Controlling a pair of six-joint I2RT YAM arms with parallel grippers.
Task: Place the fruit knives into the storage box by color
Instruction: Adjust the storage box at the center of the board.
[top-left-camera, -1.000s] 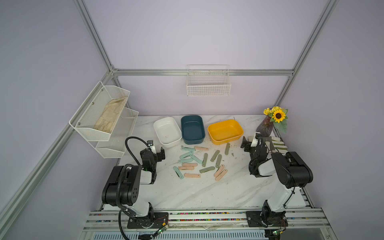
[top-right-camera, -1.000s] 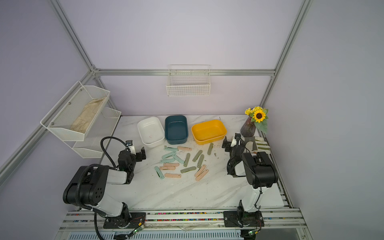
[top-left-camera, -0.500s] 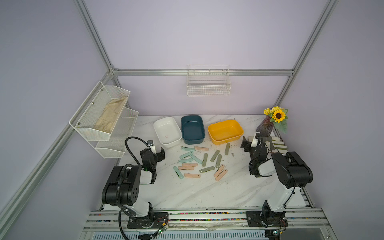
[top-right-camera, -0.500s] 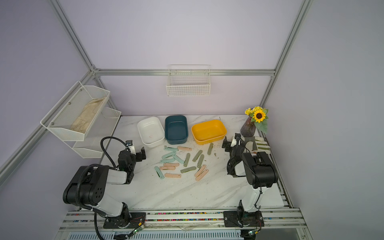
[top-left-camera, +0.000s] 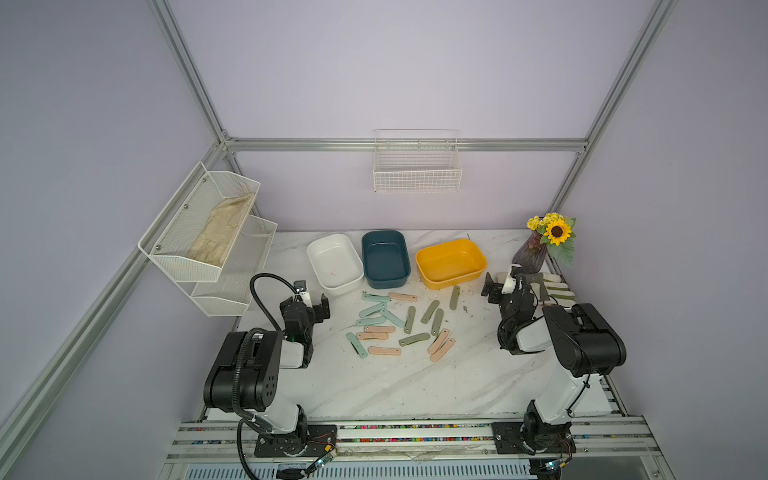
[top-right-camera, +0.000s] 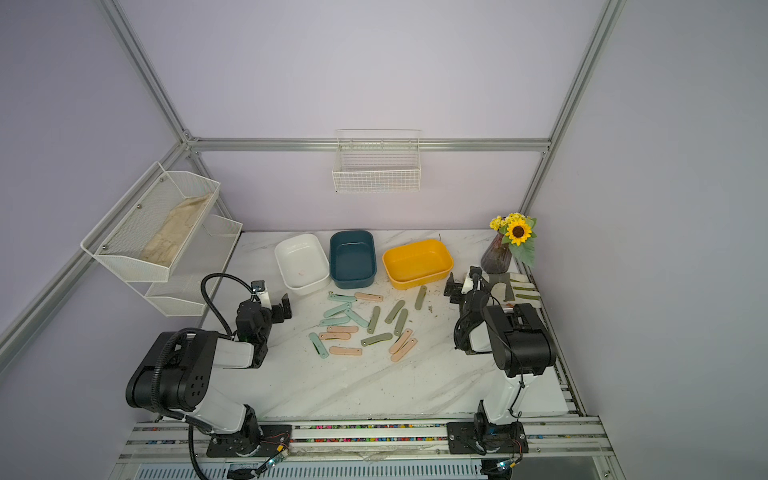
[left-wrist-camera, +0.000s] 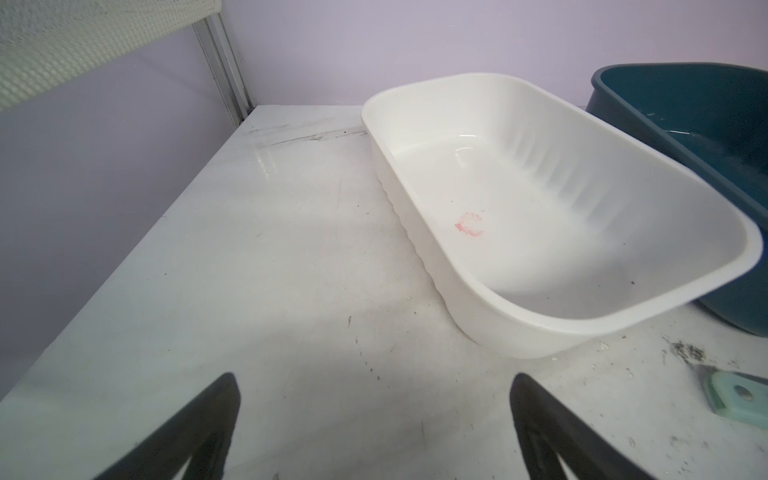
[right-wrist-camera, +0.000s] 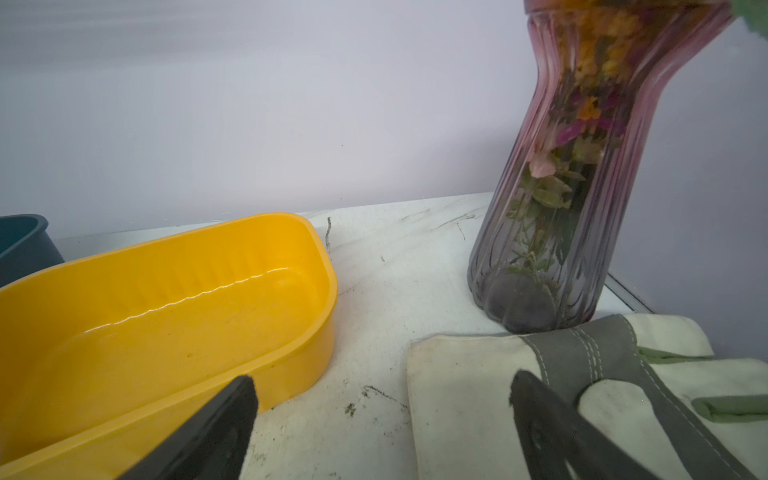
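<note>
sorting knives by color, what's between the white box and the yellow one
In both top views the dark teal box, empty, stands between the white box and the yellow box.

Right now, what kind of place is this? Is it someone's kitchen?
Probably a robot practice booth, not a kitchen. A metal frame holds plain walls, a left arm and right arm sit on a rail at the edge of the table, and fruit knives lie scattered by three sorting boxes.

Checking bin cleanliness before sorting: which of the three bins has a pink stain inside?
The white bin, pink stain on its floor; the teal bin and yellow bin show none.
</note>
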